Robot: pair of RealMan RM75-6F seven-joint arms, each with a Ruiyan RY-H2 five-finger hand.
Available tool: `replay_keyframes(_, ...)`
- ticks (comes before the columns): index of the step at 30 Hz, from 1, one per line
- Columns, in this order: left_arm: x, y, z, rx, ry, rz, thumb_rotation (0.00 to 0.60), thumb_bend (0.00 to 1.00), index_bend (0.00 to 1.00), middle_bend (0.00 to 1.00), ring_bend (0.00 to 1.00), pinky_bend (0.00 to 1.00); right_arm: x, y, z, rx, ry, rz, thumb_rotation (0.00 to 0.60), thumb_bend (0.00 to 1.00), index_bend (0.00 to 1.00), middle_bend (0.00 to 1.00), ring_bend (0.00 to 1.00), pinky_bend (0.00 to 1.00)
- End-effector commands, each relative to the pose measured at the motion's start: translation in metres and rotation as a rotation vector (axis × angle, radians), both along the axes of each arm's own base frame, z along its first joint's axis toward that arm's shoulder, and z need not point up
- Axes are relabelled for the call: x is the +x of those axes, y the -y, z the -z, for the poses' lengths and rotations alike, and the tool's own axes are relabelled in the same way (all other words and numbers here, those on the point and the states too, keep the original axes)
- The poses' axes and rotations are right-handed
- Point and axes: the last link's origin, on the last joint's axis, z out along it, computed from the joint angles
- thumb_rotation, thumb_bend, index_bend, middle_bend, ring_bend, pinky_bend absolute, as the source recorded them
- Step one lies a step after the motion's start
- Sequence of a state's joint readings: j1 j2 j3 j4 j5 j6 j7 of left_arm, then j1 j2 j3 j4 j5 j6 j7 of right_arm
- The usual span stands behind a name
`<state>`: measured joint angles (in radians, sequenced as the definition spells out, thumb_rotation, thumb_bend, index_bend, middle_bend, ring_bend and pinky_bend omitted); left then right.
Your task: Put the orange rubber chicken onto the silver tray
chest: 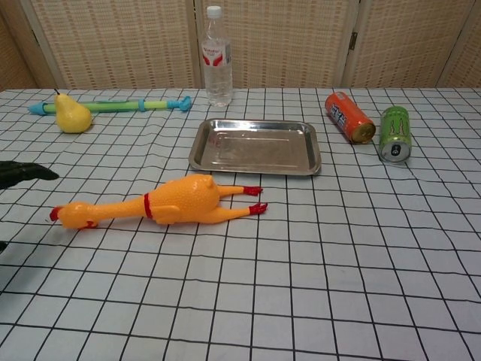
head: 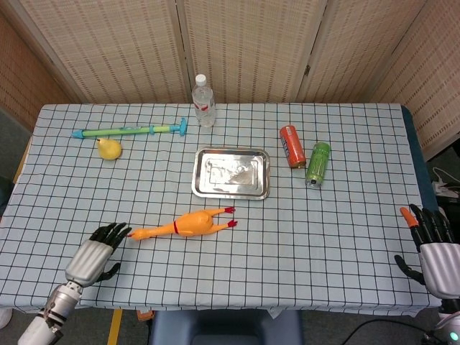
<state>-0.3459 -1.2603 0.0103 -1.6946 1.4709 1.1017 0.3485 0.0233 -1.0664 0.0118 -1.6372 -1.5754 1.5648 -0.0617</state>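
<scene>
The orange rubber chicken (head: pixel 183 224) (chest: pixel 161 204) lies on its side on the checked cloth, head to the left, red feet to the right. Just beyond it the silver tray (head: pixel 231 173) (chest: pixel 255 147) sits with nothing in it. My left hand (head: pixel 99 249) hovers just left of the chicken's head with its fingers spread, holding nothing; only its dark fingertips (chest: pixel 22 171) show in the chest view. At the table's right front edge my right hand (head: pixel 431 246) is open, far from the chicken.
A water bottle (head: pixel 204 101) stands behind the tray. An orange can (head: pixel 292 146) and a green can (head: pixel 317 164) lie to the tray's right. A yellow pear (head: pixel 108 148) and a long water squirter (head: pixel 129 131) lie at the back left.
</scene>
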Motion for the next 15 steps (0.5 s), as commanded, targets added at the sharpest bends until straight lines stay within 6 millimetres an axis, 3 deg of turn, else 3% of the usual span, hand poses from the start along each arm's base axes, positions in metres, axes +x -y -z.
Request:
replay_keyframes(1,0.022,-0.024,0.033,-0.052,-0.032,0.04,0.6,0.37,0.0,0.0,0.0,0.13,-0.001,0.0,-0.001,0.002,0.004,0.004,0.6,0.2,0.0,0.0,0.0,0.0)
replay_keyframes(6,0.036,-0.045,0.052,-0.052,-0.058,0.068,0.6,0.36,0.0,0.0,0.0,0.13,-0.004,0.001,-0.003,0.004,0.007,0.023,0.6,0.2,0.0,0.0,0.0,0.0)
replay_keyframes(15,0.04,-0.066,0.073,-0.039,-0.079,0.073,0.6,0.37,0.0,0.0,0.0,0.13,-0.008,0.004,-0.007,0.004,0.012,0.045,0.6,0.2,0.0,0.0,0.0,0.0)
